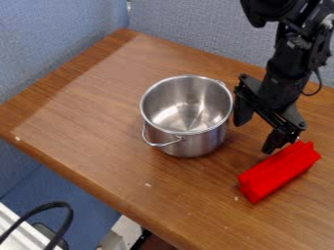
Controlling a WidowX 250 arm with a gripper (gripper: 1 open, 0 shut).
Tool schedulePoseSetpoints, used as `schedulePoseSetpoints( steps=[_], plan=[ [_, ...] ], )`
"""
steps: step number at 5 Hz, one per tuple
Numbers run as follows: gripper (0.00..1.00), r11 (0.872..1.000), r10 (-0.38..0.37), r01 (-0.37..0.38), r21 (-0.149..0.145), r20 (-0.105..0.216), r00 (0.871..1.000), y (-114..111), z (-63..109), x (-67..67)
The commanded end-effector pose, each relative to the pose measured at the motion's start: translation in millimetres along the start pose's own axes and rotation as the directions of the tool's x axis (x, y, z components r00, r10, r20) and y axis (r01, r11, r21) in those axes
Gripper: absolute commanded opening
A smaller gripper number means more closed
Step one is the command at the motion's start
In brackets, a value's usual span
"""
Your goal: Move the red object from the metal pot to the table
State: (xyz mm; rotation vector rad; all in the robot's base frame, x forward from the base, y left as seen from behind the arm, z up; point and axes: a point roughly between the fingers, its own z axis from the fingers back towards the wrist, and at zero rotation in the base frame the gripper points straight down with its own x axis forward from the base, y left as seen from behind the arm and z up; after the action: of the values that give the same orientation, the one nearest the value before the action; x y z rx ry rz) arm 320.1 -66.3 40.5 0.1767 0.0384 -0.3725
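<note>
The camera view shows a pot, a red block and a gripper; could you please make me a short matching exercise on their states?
Things:
1. metal pot
2. red object
3. gripper
4. table

States:
A. open, holding nothing
B. brown wood grain
C. upright and empty
D. lying on the tabletop, outside the pot

Pairs: 1-C, 2-D, 3-A, 4-B
</note>
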Motion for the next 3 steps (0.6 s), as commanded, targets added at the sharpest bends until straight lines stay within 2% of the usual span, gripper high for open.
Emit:
schedulePoseSetpoints(
  steps=[1, 2, 3],
  plan=[
    [1.0, 0.999, 0.018, -0.019, 0.028, 0.05, 0.999, 19.4, 12.1, 7.5],
    [1.0, 0.999, 0.017, -0.019, 0.04, 0.051, 0.999, 24.4, 13.2, 6.6],
    [0.0, 0.999, 0.018, -0.02, 0.046, 0.05, 0.999, 26.6, 13.4, 5.8]
  ],
)
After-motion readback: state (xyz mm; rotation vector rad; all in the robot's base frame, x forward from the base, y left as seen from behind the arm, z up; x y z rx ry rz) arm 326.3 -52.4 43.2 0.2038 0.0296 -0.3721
